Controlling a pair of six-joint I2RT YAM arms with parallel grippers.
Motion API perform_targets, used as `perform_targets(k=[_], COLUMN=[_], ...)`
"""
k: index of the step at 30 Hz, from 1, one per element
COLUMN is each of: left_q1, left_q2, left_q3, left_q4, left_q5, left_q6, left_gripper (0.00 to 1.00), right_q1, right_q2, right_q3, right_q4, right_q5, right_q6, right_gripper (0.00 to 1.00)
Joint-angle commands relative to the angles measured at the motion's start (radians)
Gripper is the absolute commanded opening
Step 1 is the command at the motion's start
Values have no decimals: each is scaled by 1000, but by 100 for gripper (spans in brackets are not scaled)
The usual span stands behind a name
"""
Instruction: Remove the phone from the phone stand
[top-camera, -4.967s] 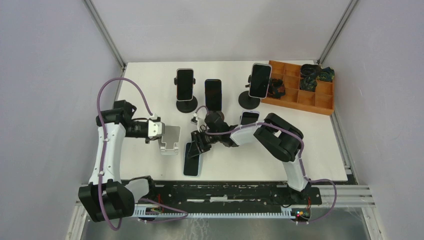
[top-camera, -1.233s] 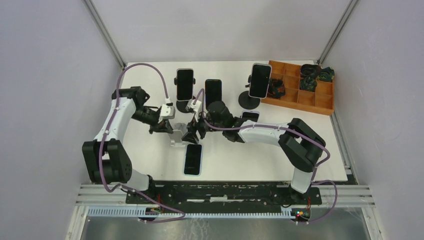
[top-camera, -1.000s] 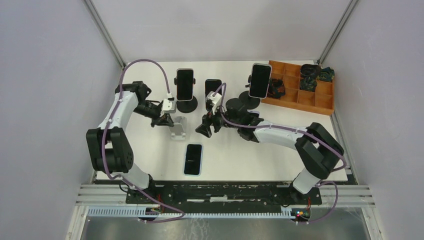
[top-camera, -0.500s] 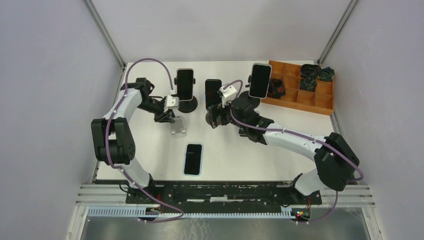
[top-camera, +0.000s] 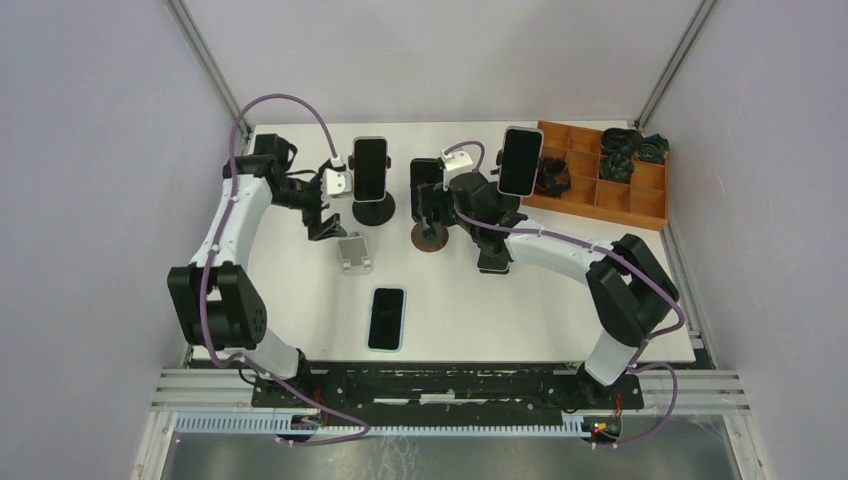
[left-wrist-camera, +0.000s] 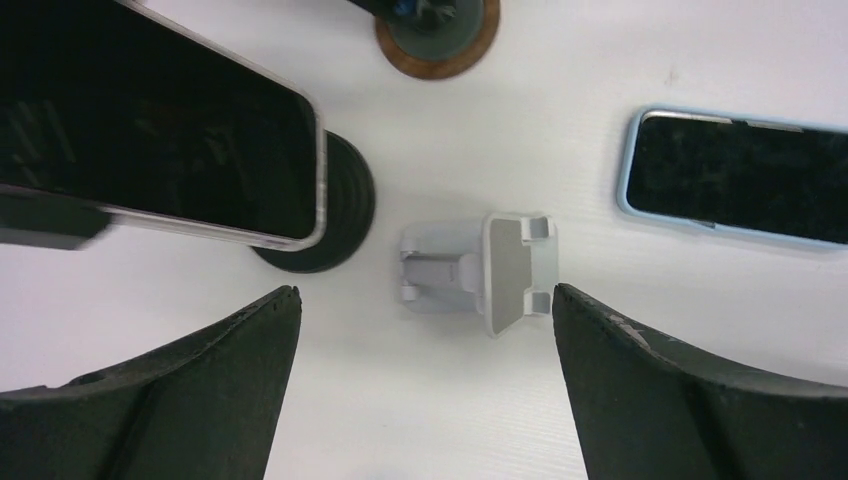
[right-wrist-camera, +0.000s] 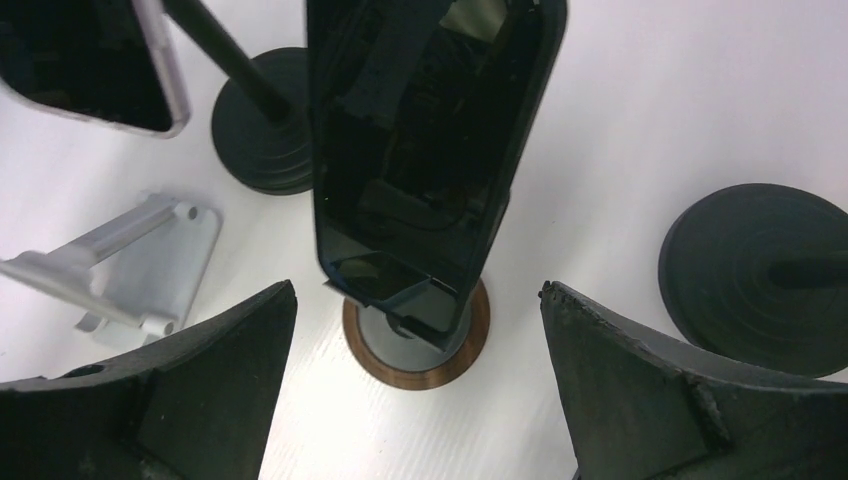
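A phone in a light blue case (top-camera: 387, 318) (left-wrist-camera: 735, 178) lies flat on the table, off any stand. The empty silver phone stand (top-camera: 352, 253) (left-wrist-camera: 480, 272) sits upright just behind it. My left gripper (top-camera: 325, 215) (left-wrist-camera: 425, 290) hovers above that stand, open, holding nothing. A dark phone (top-camera: 427, 185) (right-wrist-camera: 420, 150) rests on a wood-rimmed stand (top-camera: 430, 237) (right-wrist-camera: 415, 345). My right gripper (top-camera: 434, 207) (right-wrist-camera: 417, 287) is open in front of it, its fingers on either side of the phone's lower end without touching it.
A white-edged phone (top-camera: 370, 168) (left-wrist-camera: 150, 130) stands on a black round-based stand (top-camera: 373, 210). Another phone (top-camera: 520, 160) sits on a black stand (top-camera: 497, 205) at the back right. An orange compartment tray (top-camera: 600, 195) holds dark items in the back right corner.
My left gripper has opened, let go of the silver stand and drawn back from it. My right gripper has swung toward the back, opened wider, and now faces the dark phone.
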Motion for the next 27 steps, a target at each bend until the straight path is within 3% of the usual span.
perform_targets(k=[1,13,21,27], left_q1=[-2,-3,-2,-2], left_q2=[-121,-292,-332,-354], left_q3=[103,82,78,79], left_q4=[-40,-82,-87,-88], left_q5=[94,58,43,57], left_q6=[-164,-222,-245,-234], left_gripper=[100,100,100,100], right_q1=[-16,-73,-111,-114], right_q2=[45,150,180,229], right_q3=[68,35,18,24], right_q4=[17,227,360,375], right_q5=[21,-56,-262,-325], right_q6=[21,35,49,81], right_gripper=[98,98,84,78])
